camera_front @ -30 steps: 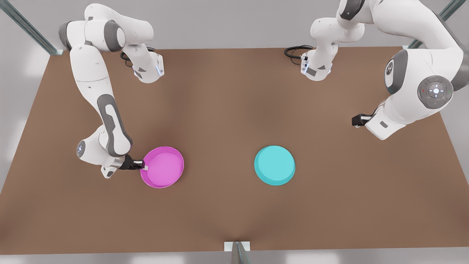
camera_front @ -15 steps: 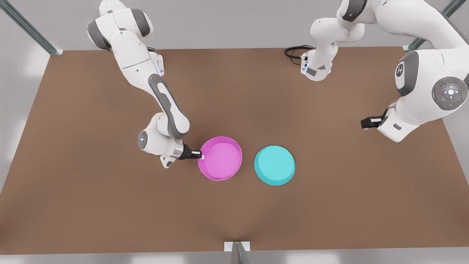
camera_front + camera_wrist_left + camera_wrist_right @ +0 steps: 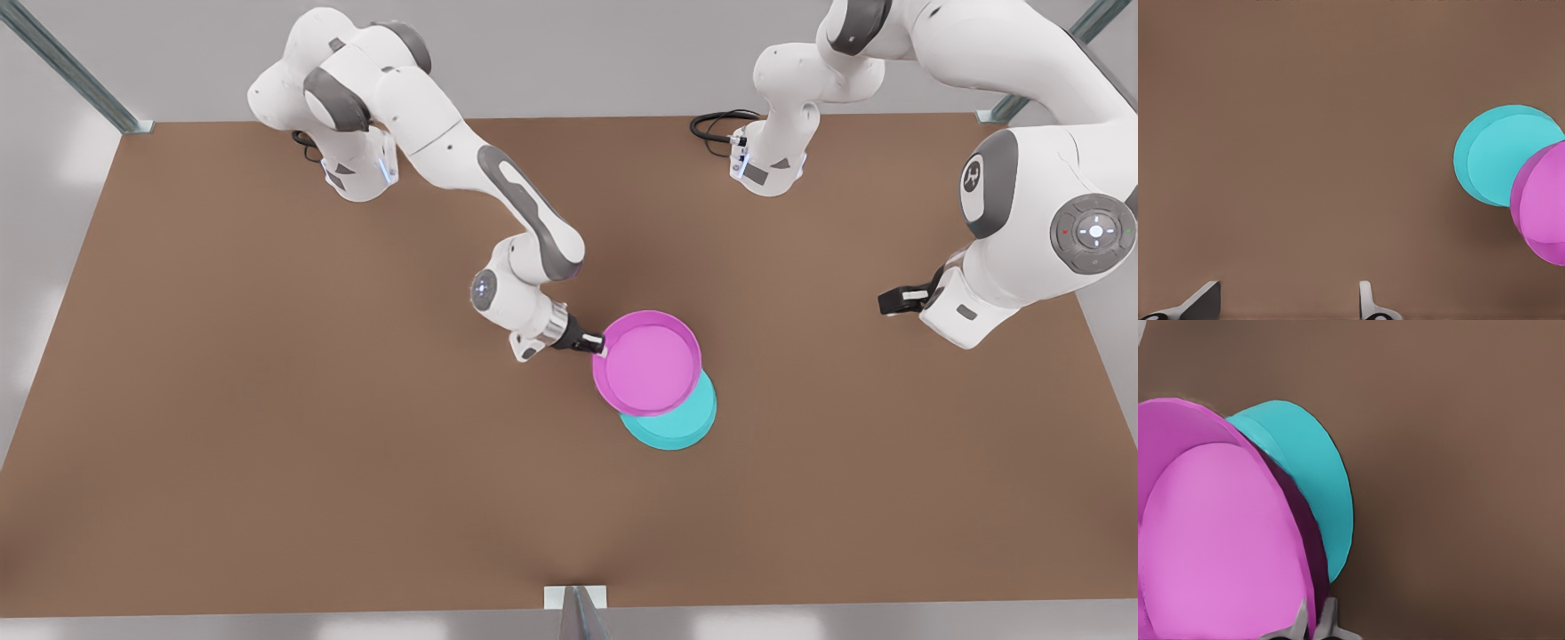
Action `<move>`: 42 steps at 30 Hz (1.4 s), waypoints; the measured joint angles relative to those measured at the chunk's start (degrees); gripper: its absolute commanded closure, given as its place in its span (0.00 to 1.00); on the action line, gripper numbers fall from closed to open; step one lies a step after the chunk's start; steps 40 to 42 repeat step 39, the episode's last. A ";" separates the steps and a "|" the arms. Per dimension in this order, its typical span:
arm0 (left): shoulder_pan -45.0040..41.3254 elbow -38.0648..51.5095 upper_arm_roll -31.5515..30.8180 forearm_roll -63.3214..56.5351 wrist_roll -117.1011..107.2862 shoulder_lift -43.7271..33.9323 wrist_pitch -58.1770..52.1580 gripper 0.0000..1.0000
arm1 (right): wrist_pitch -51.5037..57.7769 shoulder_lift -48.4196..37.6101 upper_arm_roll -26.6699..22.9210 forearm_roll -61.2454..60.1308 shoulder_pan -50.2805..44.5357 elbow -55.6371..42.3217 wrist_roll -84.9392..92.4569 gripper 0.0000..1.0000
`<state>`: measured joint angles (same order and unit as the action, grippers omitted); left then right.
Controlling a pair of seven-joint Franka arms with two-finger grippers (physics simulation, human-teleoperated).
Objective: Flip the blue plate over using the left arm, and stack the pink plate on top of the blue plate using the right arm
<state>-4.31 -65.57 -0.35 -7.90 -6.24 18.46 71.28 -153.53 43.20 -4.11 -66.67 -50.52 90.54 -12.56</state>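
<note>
The blue plate lies on the table with its flat base up, right of centre in the front view. The pink plate hangs open side up over it, covering its back-left part and offset toward the front view's left. My right gripper is shut on the pink plate's rim from the front view's left. In the right wrist view its fingertips pinch the pink plate, with the blue plate behind. My left gripper waits open at the front view's right, its fingers spread wide, far from the blue plate and pink plate.
The brown table spreads wide around the plates. Both arm bases stand at the back edge, with black cables beside the one on the front view's right. A metal post meets the front edge at the middle.
My right gripper carried the pink plate from the front view's left across to the right, until it overlaps the blue plate. The left arm drew back slightly to the right.
</note>
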 measured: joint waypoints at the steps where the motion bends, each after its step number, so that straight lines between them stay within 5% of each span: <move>1: 0.08 0.00 0.00 0.00 0.00 0.00 0.00 0.00 | -0.84 0.70 0.00 -0.02 -0.02 -0.61 -0.49 0.79; 13: -0.09 -0.09 0.09 -0.05 -0.09 -0.17 -0.18 0.00 | -4.86 7.68 -1.73 0.76 -3.69 -11.80 -10.33 0.79; 16: -0.09 -0.09 0.09 -0.06 -0.09 -0.26 -0.53 0.00 | -4.68 7.52 -2.10 0.93 -3.70 -11.53 -10.29 0.16; 17: -0.09 -0.09 0.09 -0.07 -0.17 -0.34 -0.55 0.00 | -4.68 7.36 -2.13 1.17 -3.71 -11.37 -10.14 0.06; 24: -0.34 -0.09 0.09 -0.09 -0.35 -0.35 -0.62 0.00 | -3.89 -2.50 -4.06 4.26 -3.43 -4.35 -8.37 0.00; 28: -0.44 -0.02 -0.15 0.06 -0.46 -0.51 -0.70 0.00 | 0.13 -19.52 -4.25 4.69 6.22 15.66 7.71 0.00; 30: -0.51 0.15 -0.77 0.42 -0.13 -0.53 -0.62 0.00 | 10.72 -26.08 -4.15 9.43 14.91 19.15 13.12 0.00; 33: -0.60 0.35 -1.39 1.48 -0.14 -0.70 -0.62 0.00 | 49.26 -38.13 -2.17 58.76 34.91 10.28 13.16 0.00; 34: -0.80 0.35 -1.81 1.74 -0.25 -0.79 -0.62 0.00 | 57.49 -38.64 -1.62 64.67 39.74 5.00 13.11 0.00; 38: -0.70 0.44 -1.84 2.28 0.26 -1.04 -0.62 0.00 | 66.13 -40.76 -1.63 65.16 51.88 -0.59 18.09 0.00; 42: -0.70 0.44 -1.84 2.34 0.34 -1.05 -0.62 0.00 | 66.16 -40.82 -1.62 65.18 52.74 -0.63 18.01 0.00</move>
